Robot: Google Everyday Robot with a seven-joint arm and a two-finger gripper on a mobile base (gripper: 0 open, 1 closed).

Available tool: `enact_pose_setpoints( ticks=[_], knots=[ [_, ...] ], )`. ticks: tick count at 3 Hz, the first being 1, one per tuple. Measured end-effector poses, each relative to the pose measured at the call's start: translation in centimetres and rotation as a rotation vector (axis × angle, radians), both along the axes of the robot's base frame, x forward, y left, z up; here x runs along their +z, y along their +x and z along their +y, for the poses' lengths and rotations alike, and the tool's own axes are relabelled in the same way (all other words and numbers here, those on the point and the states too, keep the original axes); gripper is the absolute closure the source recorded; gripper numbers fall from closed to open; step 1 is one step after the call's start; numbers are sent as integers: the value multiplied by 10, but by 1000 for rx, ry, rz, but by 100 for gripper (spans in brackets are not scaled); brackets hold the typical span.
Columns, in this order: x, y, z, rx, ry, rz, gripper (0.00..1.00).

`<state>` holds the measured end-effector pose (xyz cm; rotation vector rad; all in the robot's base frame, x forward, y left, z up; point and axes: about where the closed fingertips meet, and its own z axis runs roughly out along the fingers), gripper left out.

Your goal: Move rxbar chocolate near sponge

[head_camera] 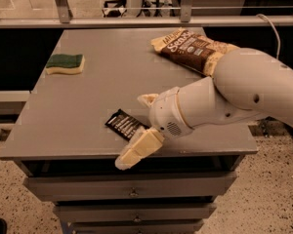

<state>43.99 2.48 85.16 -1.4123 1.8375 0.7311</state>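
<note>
The rxbar chocolate point(121, 124), a flat black wrapper with white lettering, lies near the table's front edge, left of centre. My gripper point(135, 131) hangs over its right end and hides that end. It is open: one cream finger point(136, 151) reaches past the front edge, while the other finger point(147, 100) shows behind the wrist. The sponge point(65, 63), green on top with yellow foam below, rests at the table's far left, well away from the bar.
A large brown-and-yellow chip bag point(193, 48) lies at the back right, partly behind my white arm point(244, 91). The grey table point(78, 106) sits on drawers point(132, 191). A railing runs behind it.
</note>
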Motion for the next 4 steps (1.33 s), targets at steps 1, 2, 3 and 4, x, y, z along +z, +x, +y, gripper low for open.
enact_pose_setpoints(
  ticks=[1,2,3,4],
  knots=[
    [-13,8,2,-1,2,-31,0],
    [-18,16,-1,-9,-2,-57,12],
    [-20,22,-6,-19,-4,-75,43],
    [-20,25,-10,-26,-6,-81,74]
  ],
)
